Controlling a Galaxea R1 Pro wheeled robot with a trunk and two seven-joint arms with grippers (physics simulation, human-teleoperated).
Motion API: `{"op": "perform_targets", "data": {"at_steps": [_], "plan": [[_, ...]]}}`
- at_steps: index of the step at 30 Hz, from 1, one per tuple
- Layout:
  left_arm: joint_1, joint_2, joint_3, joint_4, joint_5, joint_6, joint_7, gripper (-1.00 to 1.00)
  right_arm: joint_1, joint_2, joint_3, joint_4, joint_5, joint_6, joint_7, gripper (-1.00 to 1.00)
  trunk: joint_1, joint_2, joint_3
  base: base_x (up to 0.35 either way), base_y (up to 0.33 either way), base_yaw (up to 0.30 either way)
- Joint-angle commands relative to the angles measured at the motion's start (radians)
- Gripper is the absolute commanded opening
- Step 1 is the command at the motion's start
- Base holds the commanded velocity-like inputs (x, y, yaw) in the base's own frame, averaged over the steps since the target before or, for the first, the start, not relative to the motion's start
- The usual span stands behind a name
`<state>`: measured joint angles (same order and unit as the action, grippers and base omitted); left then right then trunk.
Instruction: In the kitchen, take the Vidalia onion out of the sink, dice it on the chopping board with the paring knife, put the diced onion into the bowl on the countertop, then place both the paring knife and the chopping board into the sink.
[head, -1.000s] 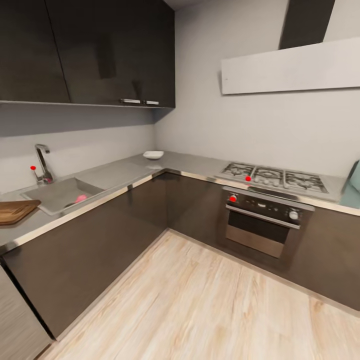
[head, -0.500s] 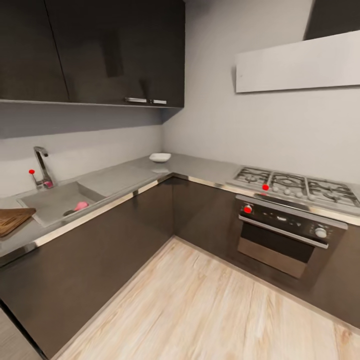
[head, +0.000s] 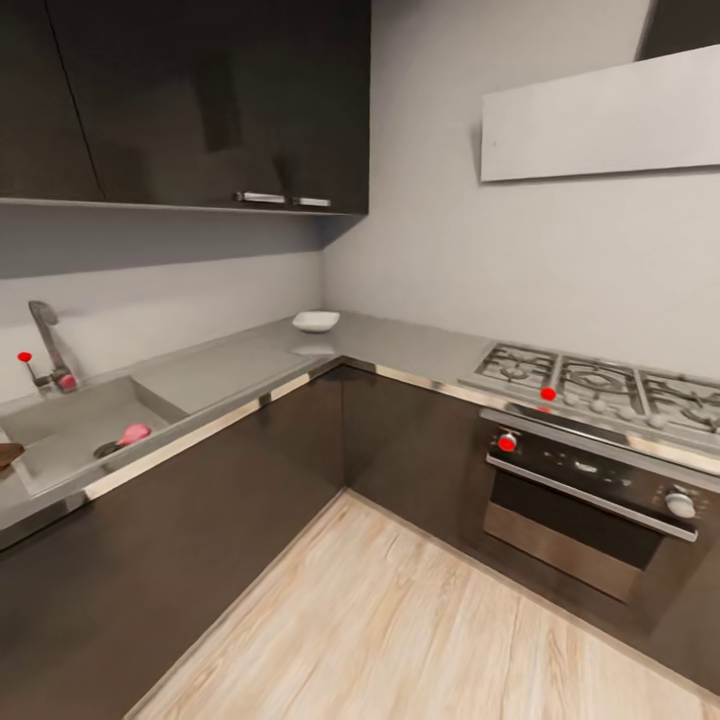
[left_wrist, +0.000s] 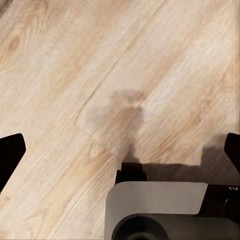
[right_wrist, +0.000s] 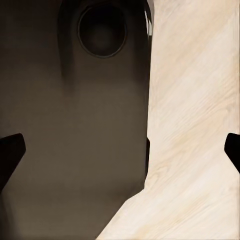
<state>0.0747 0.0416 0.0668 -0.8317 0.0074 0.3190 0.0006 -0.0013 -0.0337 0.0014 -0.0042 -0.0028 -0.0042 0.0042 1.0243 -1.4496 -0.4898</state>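
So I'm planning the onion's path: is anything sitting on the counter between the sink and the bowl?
Nothing visible does. The Vidalia onion lies in the sink near the drain, and the bowl stands at the counter's corner. The countertop stretch between them, drainboard included, shows no objects in the head view.

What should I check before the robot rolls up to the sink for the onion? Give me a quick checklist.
1. Vidalia onion lies in the sink basin near the drain: ok.
2. Bowl sits on the countertop by the corner: ok.
3. Chopping board barely shows at the picture's edge beside the sink: ok. Paring knife's place: cannot tell.
4. Left gripper jaws spread wide, nothing between them, wooden floor below: ok.
5. Right gripper jaws spread wide and empty: ok.
6. Robot close enough to reach the sink: not ok, arms hang low, with floor between robot and cabinets.
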Motion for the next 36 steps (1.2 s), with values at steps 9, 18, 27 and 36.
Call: {"op": "perform_targets", "data": {"at_steps": [9,18,27,36], "plan": [[0.0,0.0,0.001,-0.003,0.001,0.006,0.0,1.0,0.001,0.0,0.0,0.0,0.0,-0.001,0.0,1.0,0.001,0.0,-0.001,0.343,-0.04,0.0],[0.0,0.001,0.001,-0.003,0.001,0.006,0.001,1.0,0.001,0.0,0.0,0.0,0.0,-0.001,0.0,1.0,0.001,0.0,-0.001,0.326,-0.001,0.0],[0.0,-0.018,-0.004,-0.002,0.0,0.005,0.005,1.0,0.0,0.0,0.0,0.0,0.0,-0.001,0.0,1.0,-0.003,0.007,0.002,0.132,0.0,0.0],[0.0,-0.032,-0.003,0.008,0.0,0.006,0.007,1.0,0.0,0.0,0.0,0.0,0.0,-0.001,0.0,1.0,-0.038,0.07,0.031,0.002,0.0,0.0]]}}
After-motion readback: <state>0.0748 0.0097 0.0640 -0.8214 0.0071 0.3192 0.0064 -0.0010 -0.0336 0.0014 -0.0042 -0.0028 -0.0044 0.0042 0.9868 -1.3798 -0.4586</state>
